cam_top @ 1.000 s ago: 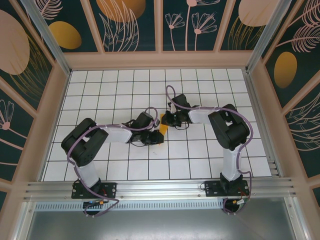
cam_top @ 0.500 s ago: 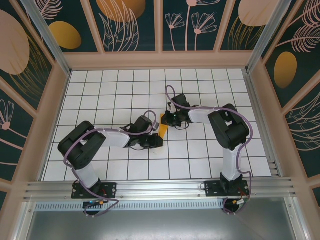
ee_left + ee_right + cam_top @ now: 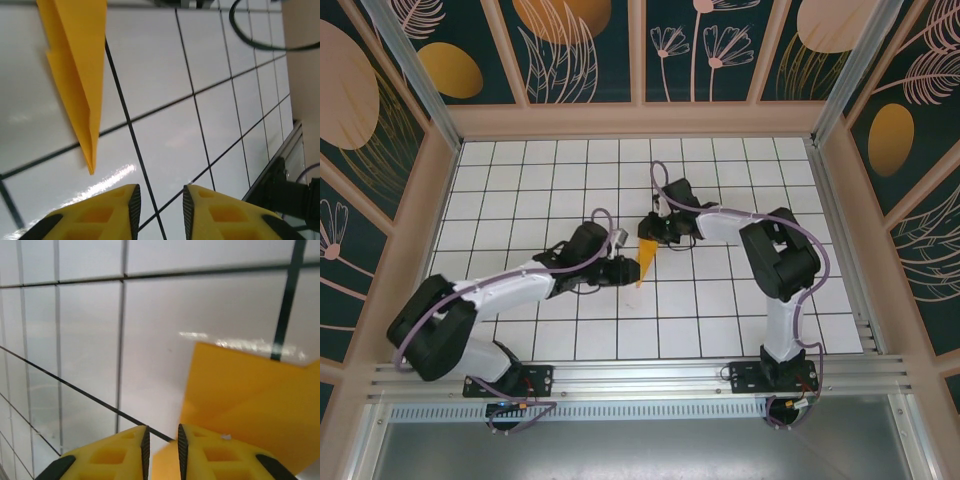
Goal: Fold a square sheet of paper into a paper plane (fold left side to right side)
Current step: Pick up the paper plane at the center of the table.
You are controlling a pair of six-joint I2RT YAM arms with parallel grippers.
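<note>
Reaching toward paper plane (image 3: 645,262), left arm (image 3: 520,285) outstretched

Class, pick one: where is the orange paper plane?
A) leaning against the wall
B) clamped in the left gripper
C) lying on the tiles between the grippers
C: the paper plane lies flat on the tiles between the left gripper and the right gripper.

One paper plane (image 3: 644,262) and two pincers: left pincer (image 3: 160,200), right pincer (image 3: 161,440).

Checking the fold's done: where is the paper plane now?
In the top view, the paper plane lies mid-table, between the left gripper and the right gripper.
</note>
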